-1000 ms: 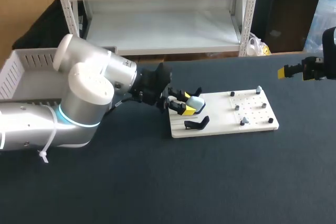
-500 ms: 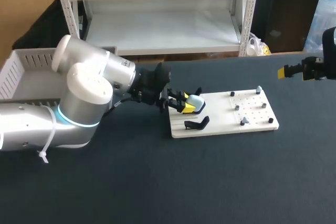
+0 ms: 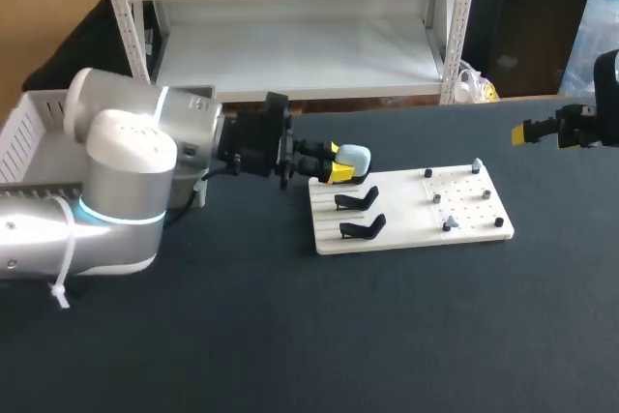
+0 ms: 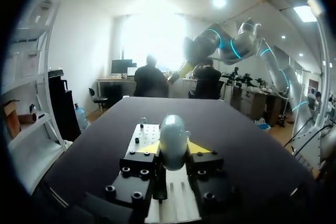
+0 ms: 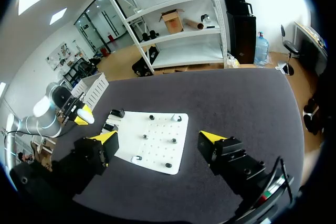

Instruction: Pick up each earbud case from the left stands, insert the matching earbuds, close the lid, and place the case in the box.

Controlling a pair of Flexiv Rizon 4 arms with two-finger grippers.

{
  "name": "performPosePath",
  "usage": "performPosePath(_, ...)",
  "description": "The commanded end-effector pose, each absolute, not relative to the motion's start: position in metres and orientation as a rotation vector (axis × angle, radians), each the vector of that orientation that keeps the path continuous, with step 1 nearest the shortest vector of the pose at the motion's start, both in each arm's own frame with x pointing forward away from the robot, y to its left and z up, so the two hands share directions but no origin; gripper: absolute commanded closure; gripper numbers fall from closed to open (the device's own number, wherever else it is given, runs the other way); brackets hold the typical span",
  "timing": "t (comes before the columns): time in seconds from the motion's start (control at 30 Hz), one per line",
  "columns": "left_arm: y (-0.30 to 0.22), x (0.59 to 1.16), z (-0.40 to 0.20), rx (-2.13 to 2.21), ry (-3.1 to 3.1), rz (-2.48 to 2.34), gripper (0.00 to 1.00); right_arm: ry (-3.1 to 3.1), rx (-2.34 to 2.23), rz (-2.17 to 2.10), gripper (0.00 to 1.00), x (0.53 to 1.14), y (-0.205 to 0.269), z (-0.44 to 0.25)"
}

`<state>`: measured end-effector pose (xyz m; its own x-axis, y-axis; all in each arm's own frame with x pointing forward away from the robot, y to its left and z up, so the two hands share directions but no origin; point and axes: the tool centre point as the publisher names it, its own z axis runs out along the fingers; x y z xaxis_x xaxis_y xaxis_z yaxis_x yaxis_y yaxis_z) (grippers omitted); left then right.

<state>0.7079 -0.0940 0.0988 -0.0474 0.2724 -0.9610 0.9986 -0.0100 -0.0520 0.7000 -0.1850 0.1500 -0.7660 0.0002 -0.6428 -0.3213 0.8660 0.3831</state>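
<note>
Pale blue earbud case (image 3: 354,156) is clamped between the yellow tips of the left hand (image 3: 340,165) and held up off the dark counter (image 3: 290,336). Two black stands (image 3: 356,200) sit just below and ahead of that hand on the white board (image 3: 416,231). The right hand (image 5: 157,139) hangs well apart past the board's other end, its fingers wide apart. The white box (image 3: 29,132) is back behind the left hand.
</note>
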Motion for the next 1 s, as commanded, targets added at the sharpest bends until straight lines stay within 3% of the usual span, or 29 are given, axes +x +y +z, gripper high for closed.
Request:
performPosePath(0.03,-0.0889,0.6895,0.1108,1.308,1.413,-1.097,1.00,2.374,-0.231,0.636,0.00,0.7000,-0.1851,0.1500)
performPosePath(1.0,-0.0878,0.6886,0.1154,1.299,1.399,-1.105,1.00,2.374,-0.231,0.636,0.00,0.7000,-0.1851,0.1500)
